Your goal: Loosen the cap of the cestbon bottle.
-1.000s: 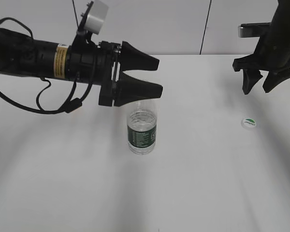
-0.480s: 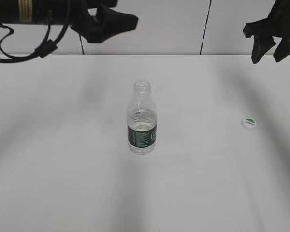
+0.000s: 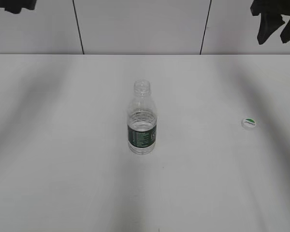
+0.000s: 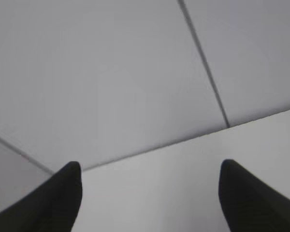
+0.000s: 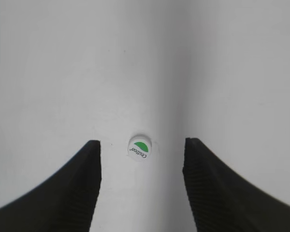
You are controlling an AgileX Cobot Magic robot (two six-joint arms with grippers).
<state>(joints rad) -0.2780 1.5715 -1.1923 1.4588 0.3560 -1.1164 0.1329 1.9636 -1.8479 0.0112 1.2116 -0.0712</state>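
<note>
The cestbon bottle [image 3: 142,123] stands upright in the middle of the white table, clear with a dark green label, its neck open with no cap on it. The white cap [image 3: 249,123] with its green half-circle lies flat on the table to the right; it also shows in the right wrist view [image 5: 140,148]. My right gripper [image 3: 273,30] is open and empty, raised high at the top right, with the cap seen between its fingers [image 5: 141,145] far below. My left gripper [image 4: 150,166] is open and empty, facing the wall; only a dark scrap [image 3: 12,5] shows at the top left.
The white table [image 3: 63,169] ends at a grey panelled wall [image 3: 135,24] at the back. Soft arm shadows fall across the table on the left and right.
Both arms have risen up and away from the table. The left gripper has left the bottle and gone out the top left corner; the right gripper climbed toward the top right.
</note>
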